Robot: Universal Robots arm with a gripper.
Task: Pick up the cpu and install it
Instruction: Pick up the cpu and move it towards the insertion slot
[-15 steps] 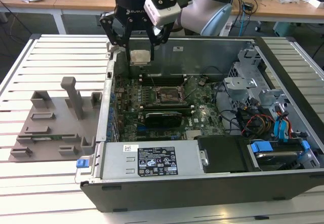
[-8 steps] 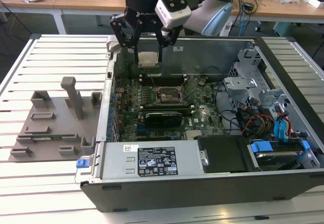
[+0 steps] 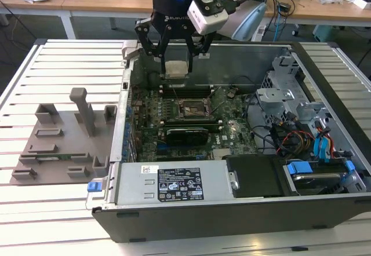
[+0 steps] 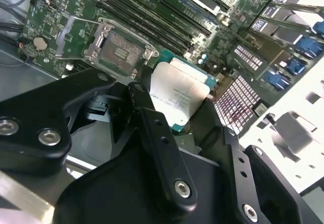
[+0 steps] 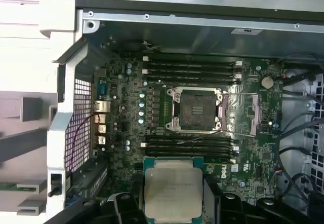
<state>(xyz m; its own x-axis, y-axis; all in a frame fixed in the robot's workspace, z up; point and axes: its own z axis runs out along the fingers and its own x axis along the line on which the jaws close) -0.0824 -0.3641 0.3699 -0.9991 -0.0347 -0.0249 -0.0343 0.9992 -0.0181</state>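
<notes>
The cpu [image 3: 175, 68] is a small flat square chip with a silvery-white top, and my gripper [image 3: 175, 59] is shut on it above the open computer case. In the first wrist view the cpu [image 5: 173, 190] hangs between the black fingers [image 5: 218, 203], short of the socket. Its green rim and pale lid [image 4: 177, 96] also show in the second wrist view. The dark square socket frame [image 3: 191, 110] lies open on the green motherboard, lower in the case than the chip. That socket [image 5: 197, 110] has its metal lid swung aside [image 4: 118, 49].
A grey holder plate [image 3: 66, 140] with upright posts lies on the slatted table at the exterior view's left. Inside the case are memory slots [image 5: 192, 67], a power supply [image 3: 174, 183], a drive cage [image 3: 284, 88] and blue cables [image 3: 322, 146]. Case walls [image 3: 123, 105] ring the board.
</notes>
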